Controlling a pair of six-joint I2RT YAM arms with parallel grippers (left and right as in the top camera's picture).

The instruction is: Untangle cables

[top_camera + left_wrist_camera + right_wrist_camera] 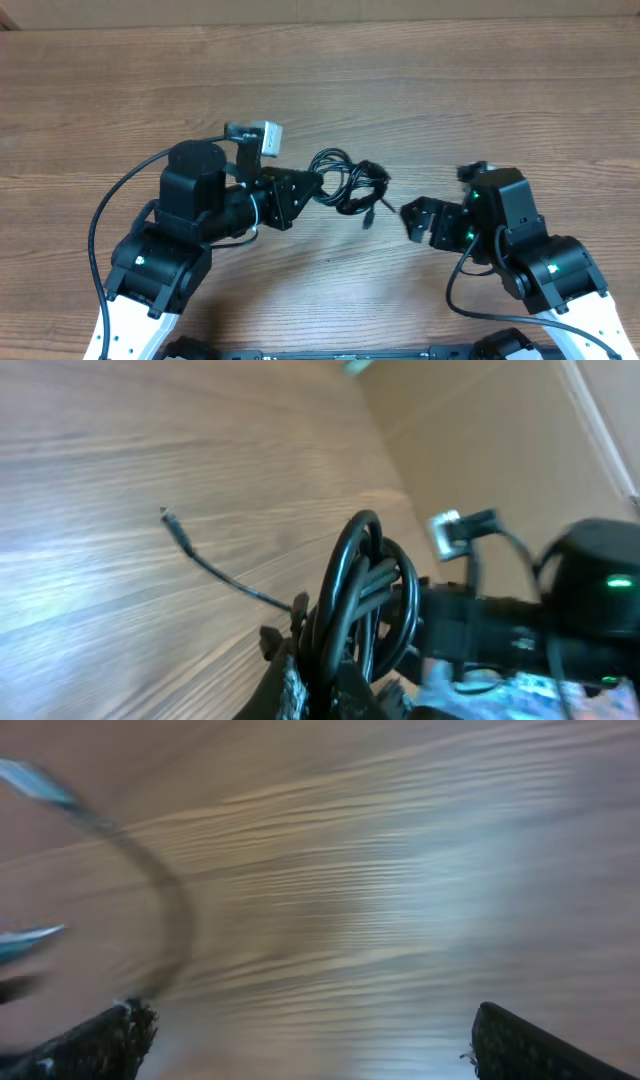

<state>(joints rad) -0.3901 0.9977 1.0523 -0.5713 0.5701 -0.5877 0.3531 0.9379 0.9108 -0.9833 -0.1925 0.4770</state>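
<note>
The cables (350, 185) are a small knotted bundle of thin black cords near the middle of the wooden table. My left gripper (312, 188) is shut on the bundle's left side. In the left wrist view the black loops (365, 595) stand up between my fingers, and one loose cord with a small plug tip (168, 517) trails off to the left. My right gripper (410, 218) is open and empty, just right of the bundle. The right wrist view is blurred; a curved cord (170, 920) shows faintly at its left.
The wooden table (420, 90) stretches around both arms. Thicker black arm wires loop at the left (105, 215) and near the right arm's base (460, 290).
</note>
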